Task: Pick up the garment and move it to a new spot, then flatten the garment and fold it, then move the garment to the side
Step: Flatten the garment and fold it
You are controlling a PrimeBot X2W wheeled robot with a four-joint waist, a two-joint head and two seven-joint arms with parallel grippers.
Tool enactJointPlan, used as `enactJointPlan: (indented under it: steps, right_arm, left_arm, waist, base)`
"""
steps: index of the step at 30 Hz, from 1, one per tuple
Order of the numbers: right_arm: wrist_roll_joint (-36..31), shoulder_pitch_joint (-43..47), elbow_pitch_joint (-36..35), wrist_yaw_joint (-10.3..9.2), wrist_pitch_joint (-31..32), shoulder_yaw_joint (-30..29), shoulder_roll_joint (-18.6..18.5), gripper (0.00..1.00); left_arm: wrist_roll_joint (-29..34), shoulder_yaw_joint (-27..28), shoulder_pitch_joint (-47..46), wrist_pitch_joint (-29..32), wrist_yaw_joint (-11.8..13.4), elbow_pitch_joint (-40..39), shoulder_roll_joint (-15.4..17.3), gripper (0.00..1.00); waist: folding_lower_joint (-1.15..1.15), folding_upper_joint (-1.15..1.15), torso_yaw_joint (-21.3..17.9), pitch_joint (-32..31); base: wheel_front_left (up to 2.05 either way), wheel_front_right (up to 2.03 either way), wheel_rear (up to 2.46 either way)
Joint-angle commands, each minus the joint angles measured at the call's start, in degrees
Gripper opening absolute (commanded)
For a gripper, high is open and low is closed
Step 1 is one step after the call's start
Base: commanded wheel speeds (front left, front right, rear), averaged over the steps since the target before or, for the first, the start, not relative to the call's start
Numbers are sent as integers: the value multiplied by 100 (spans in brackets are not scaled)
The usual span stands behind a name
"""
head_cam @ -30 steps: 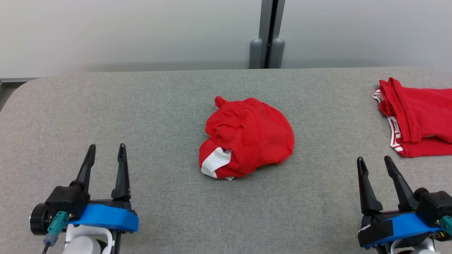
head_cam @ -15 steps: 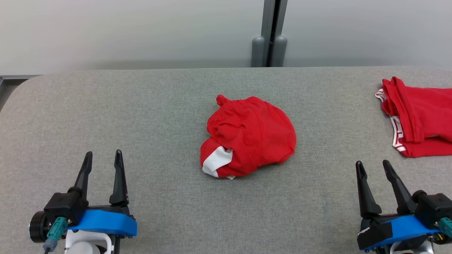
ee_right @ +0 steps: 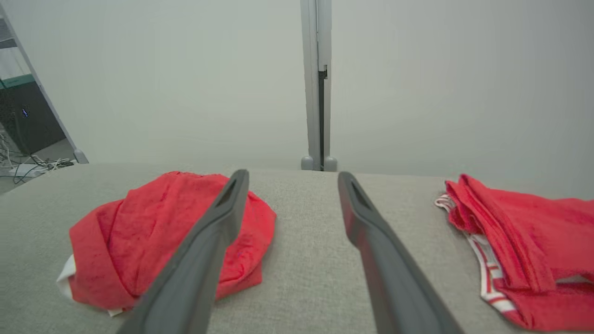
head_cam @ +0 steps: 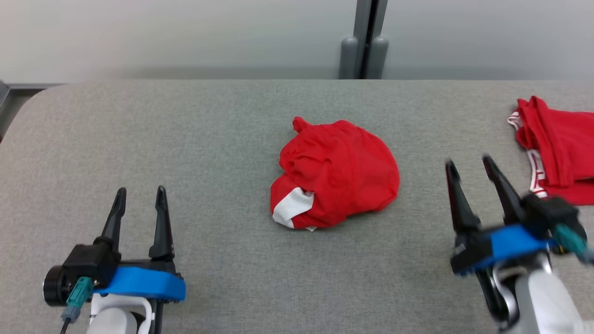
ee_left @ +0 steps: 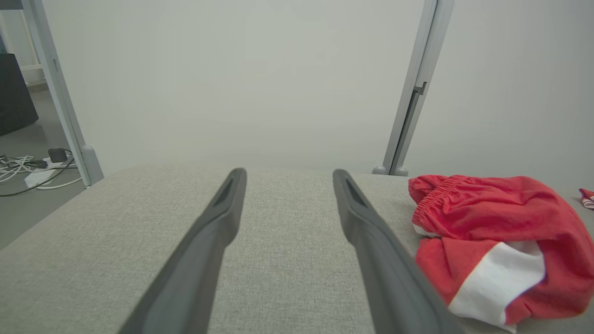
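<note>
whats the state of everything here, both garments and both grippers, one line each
crumpled red garment: bunched in a heap mid table, white patch showing, nothing touching it
second red garment: lying in loose folds at the table's right edge, striped trim showing
left gripper: open, empty, well apart from the heap
right gripper: open, empty, blurred, between the two garments, touching neither

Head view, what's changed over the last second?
The right gripper has advanced across the table, blurred with motion, open and empty. The camera has shifted slightly too. The left gripper, open, the crumpled red garment and the other red garment at the right are as before.
</note>
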Motion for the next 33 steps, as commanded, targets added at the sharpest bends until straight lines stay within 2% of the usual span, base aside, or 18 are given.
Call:
enactJointPlan:
  steps: [1, 8, 13, 23, 29, 31, 32, 33]
  right_arm:
    - [-74, -404, 108, 4, 92, 106, -73, 100]
    - [-169, -2008, 1093, 4, 695, 392, -437, 100]
    - [-254, -2637, 2095, 3, 780, 430, -662, 100]
    - [-335, -2875, 3977, 4, 670, 637, -815, 100]
    - [-166, -2836, 4759, 4, 642, 823, -659, 100]
    - [-36, -2868, 4880, 11, 545, 907, -598, 6]
    - [13, -2906, 4929, 11, 482, 954, -577, 0]
    - [51, -2951, 4969, 10, 408, 987, -581, 0]
  left_arm:
    - [59, 9, -131, -25, -37, -24, -40, 100]
    - [155, 9, -418, -24, -165, 20, -264, 100]
    - [238, 73, -575, -24, -248, 54, -438, 100]
    - [411, 262, -725, -24, -430, 142, -657, 100]
    - [511, 352, -757, -24, -493, 181, -747, 100]
    - [545, 392, -756, -24, -517, 193, -767, 100]
    - [561, 417, -751, -24, -532, 202, -772, 100]
    - [562, 436, -741, -24, -541, 209, -780, 100]
  waist:
    - [0, 0, 103, 112]
    - [0, 0, 530, 507]
    - [0, 0, 858, 774]
    - [0, 0, 1142, 1032]
    - [0, 0, 1128, 1032]
    - [0, 0, 1094, 1018]
    - [0, 0, 1066, 1002]
    - [0, 0, 1038, 985]
  base:
    - [0, 0, 0]
    - [0, 0, 0]
    - [0, 0, 0]
    - [0, 0, 0]
    - [0, 0, 0]
    - [0, 0, 0]
    - [0, 0, 0]
    - [0, 0, 0]
